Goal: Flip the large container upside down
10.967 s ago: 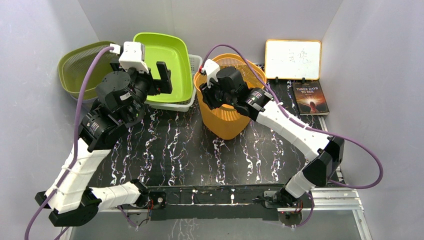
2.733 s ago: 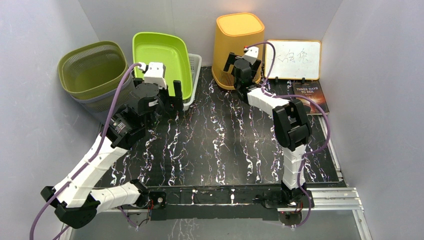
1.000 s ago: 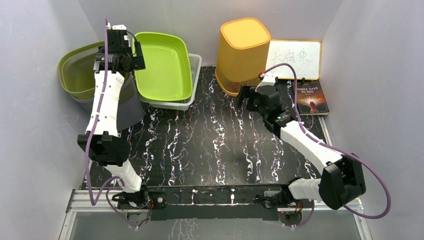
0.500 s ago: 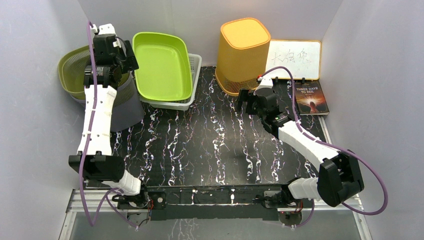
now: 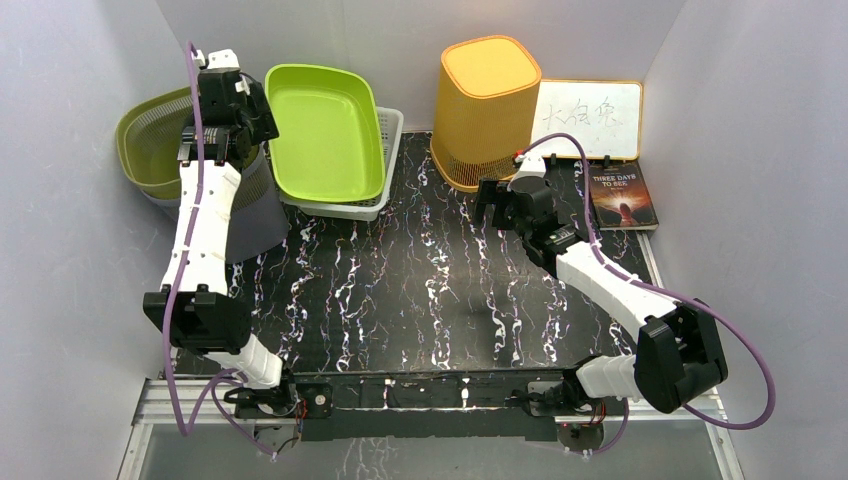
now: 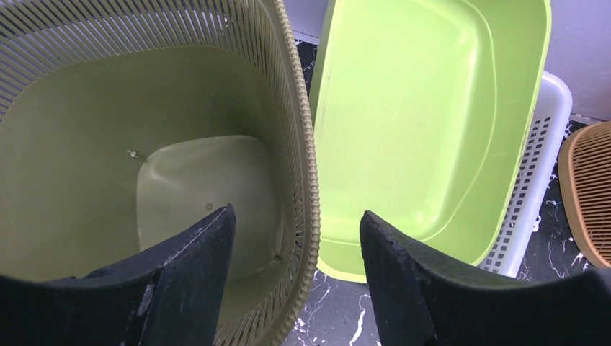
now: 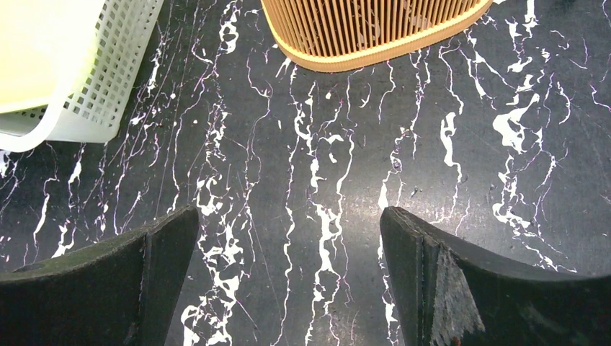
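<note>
The large container (image 5: 155,140) is an olive-green slatted basket, standing upright at the back left, nested in a grey basket (image 5: 250,222). In the left wrist view I look down into its hollow (image 6: 144,108). My left gripper (image 5: 255,127) hangs over its right rim, open; one finger is inside the basket and the other outside, with the rim (image 6: 310,180) between them untouched. That gripper (image 6: 297,216) holds nothing. My right gripper (image 5: 495,195) hovers open over the black table in front of the orange basket, empty (image 7: 288,216).
An orange slatted basket (image 5: 487,90) stands upside down at the back; its rim (image 7: 375,29) rests on the table. A lime-green tub (image 5: 325,125) lies in a white crate (image 5: 388,150) next to the olive basket. A whiteboard (image 5: 587,118) and a book (image 5: 622,195) are at the back right.
My left gripper has settled over the olive basket's right rim and its jaws have narrowed around it. The right arm has moved lower and opened its gripper.
</note>
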Motion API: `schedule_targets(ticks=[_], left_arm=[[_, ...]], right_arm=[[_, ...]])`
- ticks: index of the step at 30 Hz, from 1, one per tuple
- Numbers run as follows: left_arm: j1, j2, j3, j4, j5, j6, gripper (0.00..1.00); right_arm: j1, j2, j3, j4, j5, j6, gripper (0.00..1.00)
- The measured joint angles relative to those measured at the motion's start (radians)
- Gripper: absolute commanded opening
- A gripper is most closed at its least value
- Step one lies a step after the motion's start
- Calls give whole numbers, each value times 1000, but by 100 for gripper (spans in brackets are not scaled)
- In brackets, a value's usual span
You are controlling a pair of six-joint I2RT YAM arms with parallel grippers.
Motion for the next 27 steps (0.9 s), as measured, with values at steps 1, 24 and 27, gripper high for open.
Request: schedule_targets(ticks=[1,24,27], left_arm=[[0,0,-2,2,0,1,56],[-6,-47,-125,111,1,64,0],[-6,-48,-125,111,-10,73,0]], right_arm=[[0,0,0,0,0,-2,98],[0,2,-12,2,-1,-6,98],[0,7,-12,2,-1,-7,98]])
